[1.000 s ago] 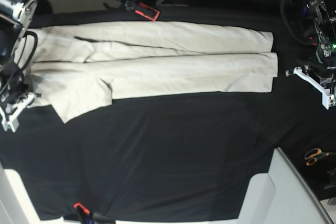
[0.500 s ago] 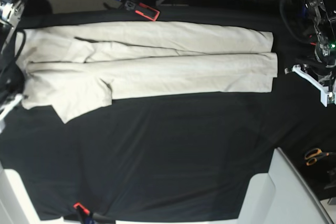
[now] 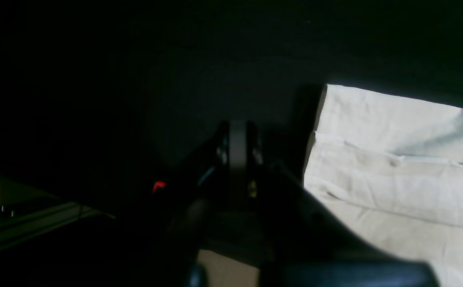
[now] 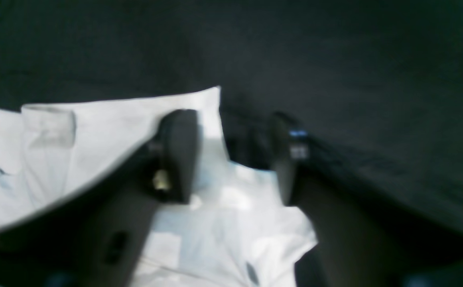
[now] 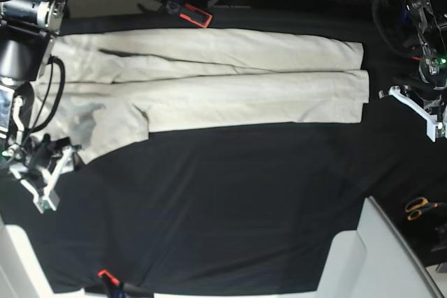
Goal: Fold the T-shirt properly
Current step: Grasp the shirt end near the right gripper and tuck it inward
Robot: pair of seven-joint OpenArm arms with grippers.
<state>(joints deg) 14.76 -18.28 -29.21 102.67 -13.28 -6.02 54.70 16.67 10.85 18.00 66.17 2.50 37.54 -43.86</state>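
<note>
two long folds already narrow the cream, slightly wrinkled cotton t-shirt [image 5: 209, 78] into a band lying left to right along the far half of the black-clothed bench [image 5: 230, 200]. the right pincer [image 4: 231, 159], jaws spread and grasping nothing, hangs over the band's left near corner. the left pincer [image 3: 237, 147], clenched and empty, waits just off the right end, so each arm has its own end.
</note>
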